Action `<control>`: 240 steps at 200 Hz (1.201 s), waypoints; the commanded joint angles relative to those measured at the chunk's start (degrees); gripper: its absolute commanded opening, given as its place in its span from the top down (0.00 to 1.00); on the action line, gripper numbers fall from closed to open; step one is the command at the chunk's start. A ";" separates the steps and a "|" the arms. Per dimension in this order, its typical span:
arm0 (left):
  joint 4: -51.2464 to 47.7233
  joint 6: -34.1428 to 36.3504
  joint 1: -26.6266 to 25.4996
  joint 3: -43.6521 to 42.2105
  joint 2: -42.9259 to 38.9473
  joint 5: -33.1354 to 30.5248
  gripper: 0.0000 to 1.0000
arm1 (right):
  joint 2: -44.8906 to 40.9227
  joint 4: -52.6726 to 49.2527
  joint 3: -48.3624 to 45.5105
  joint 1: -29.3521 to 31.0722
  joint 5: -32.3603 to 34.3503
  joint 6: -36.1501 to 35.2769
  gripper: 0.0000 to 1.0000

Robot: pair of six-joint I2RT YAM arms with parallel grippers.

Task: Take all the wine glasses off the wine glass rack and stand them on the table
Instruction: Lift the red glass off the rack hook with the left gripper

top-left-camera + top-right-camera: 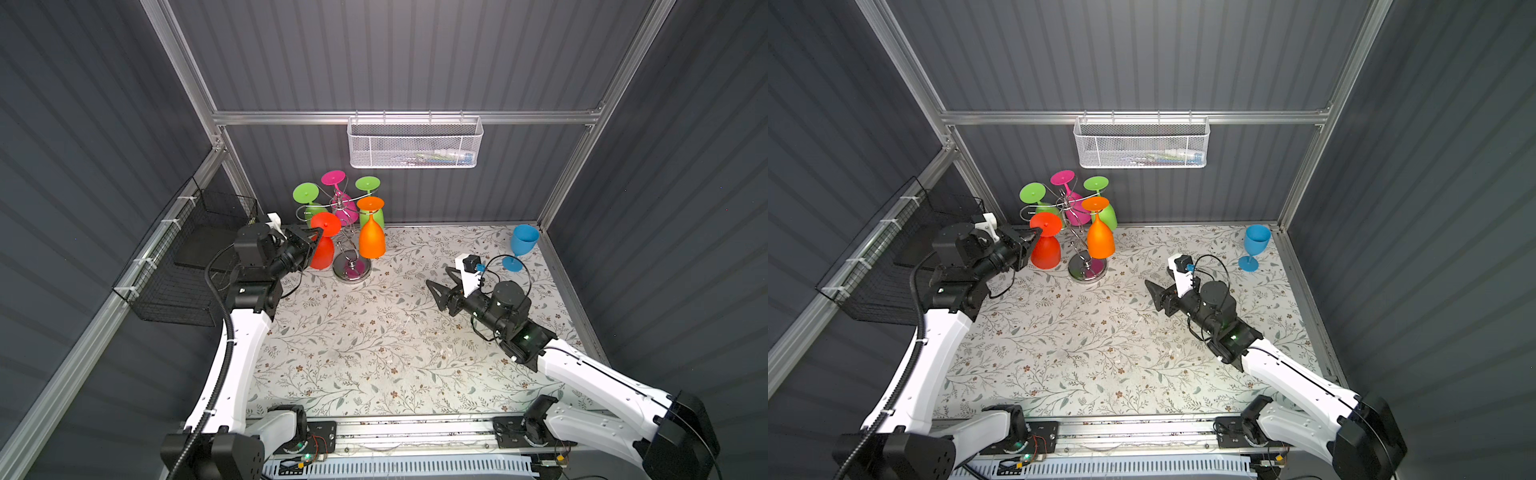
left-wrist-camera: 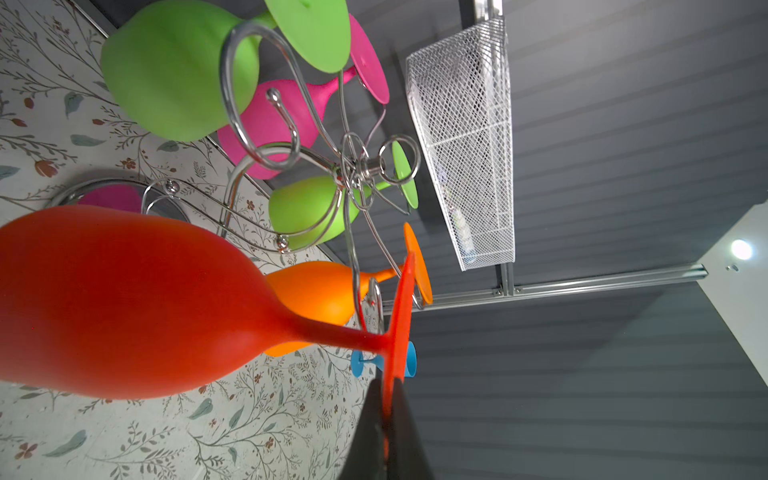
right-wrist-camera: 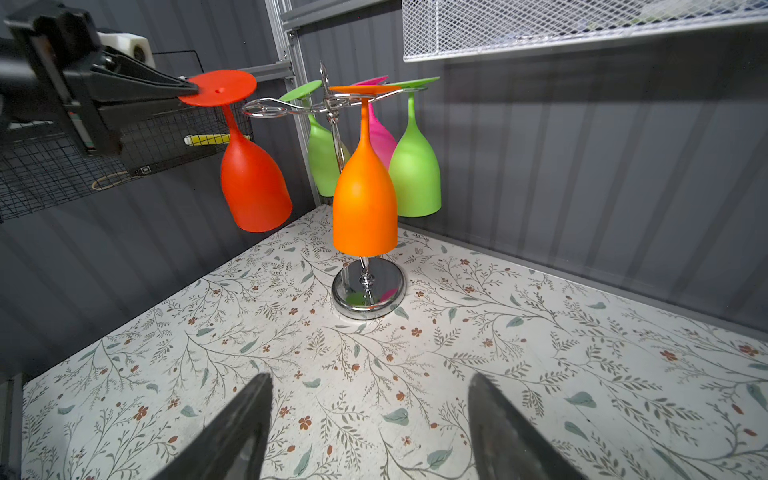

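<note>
The chrome wine glass rack (image 1: 351, 270) (image 1: 1087, 270) (image 3: 368, 291) stands at the back left of the table. Orange, pink and two green glasses hang upside down from its scroll arms. A red wine glass (image 1: 322, 249) (image 1: 1045, 249) (image 2: 124, 303) (image 3: 253, 183) hangs bowl down and slightly tilted just left of the rack. Its stem sits beside an empty scroll arm (image 3: 266, 110), apart from the wire. My left gripper (image 1: 316, 232) (image 1: 1037, 231) (image 2: 388, 386) (image 3: 191, 88) is shut on the rim of its foot. My right gripper (image 1: 437, 276) (image 1: 1158, 276) (image 3: 370, 378) is open and empty over the table, right of the rack.
A blue glass (image 1: 521, 245) (image 1: 1254, 245) stands upright in the back right corner. A white mesh basket (image 1: 415, 141) hangs on the back wall. A black wire basket (image 1: 187, 266) hangs on the left wall, close behind my left arm. The orange glass (image 3: 365, 195) faces my right gripper.
</note>
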 commanded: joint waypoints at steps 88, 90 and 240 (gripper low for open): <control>-11.16 12.07 0.29 -13.49 -19.60 18.80 1.00 | -1.51 -23.96 11.46 0.04 11.35 12.80 0.22; -11.17 12.37 0.29 -13.88 -19.75 19.06 1.00 | -1.61 -24.64 11.69 0.08 11.69 13.12 0.22; 4.70 27.31 -47.20 -21.62 -4.69 -15.74 1.00 | -5.77 -52.92 16.48 -15.50 5.04 25.47 0.22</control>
